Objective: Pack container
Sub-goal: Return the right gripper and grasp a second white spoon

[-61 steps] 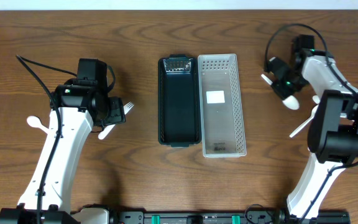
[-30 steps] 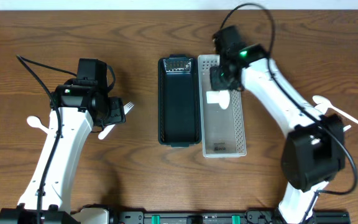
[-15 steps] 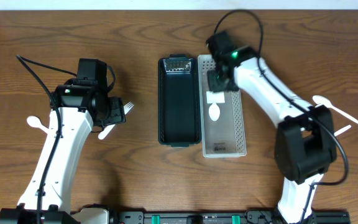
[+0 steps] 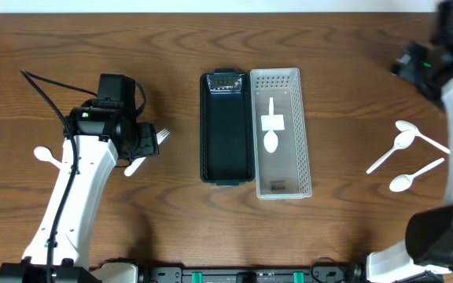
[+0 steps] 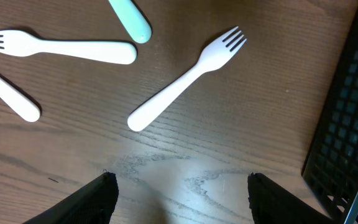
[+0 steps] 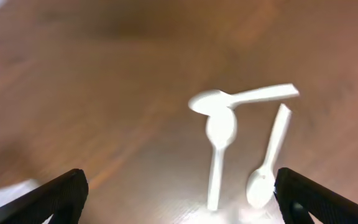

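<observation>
Inside the clear bin (image 4: 291,177) I see one white spoon (image 4: 271,140); left gripper (image 5: 179,186) and right gripper (image 6: 179,193) both gape wide, empty.

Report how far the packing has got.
Done: one white spoon lies in the clear basket. In hand: nothing; left gripper and right gripper have open, empty jaws. Remaining: at least six spoons and forks on the table; black tray holds no cutlery.

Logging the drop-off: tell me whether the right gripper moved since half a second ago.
Yes. The right gripper swung rightward, away from over the clear bin.
</observation>
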Controlling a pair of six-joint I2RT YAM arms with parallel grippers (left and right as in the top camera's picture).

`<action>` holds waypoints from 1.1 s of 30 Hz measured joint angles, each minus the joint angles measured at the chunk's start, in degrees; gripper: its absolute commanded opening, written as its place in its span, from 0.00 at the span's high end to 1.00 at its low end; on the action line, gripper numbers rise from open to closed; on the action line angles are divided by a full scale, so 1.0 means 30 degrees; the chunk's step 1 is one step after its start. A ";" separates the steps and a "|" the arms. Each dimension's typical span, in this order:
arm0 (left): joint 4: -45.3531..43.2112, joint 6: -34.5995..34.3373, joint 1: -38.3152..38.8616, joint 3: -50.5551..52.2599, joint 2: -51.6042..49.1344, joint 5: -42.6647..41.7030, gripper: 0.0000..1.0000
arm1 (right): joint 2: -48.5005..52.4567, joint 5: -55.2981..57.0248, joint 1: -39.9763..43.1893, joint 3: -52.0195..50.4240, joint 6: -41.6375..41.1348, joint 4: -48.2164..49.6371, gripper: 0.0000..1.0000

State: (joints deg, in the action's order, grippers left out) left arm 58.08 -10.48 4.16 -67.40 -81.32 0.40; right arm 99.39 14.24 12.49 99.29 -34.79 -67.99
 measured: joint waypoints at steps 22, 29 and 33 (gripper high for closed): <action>0.0000 0.0000 0.0000 -0.0007 0.0000 0.0000 0.29 | 0.1749 -0.3118 0.3351 -1.1599 0.1588 0.9566 0.12; 0.0000 0.0000 0.0000 -0.0007 0.0000 0.0000 0.30 | 0.1749 -0.3643 0.2710 -1.2852 0.1778 1.1052 0.14; 0.0000 0.0000 0.0000 -0.0007 0.0000 0.0007 0.29 | 0.1741 -0.3621 0.2594 -1.3274 0.1916 1.1431 0.25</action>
State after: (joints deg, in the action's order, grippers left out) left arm 58.08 -10.48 4.16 -67.42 -81.32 0.43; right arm 104.62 3.38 20.27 59.46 -29.04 -33.69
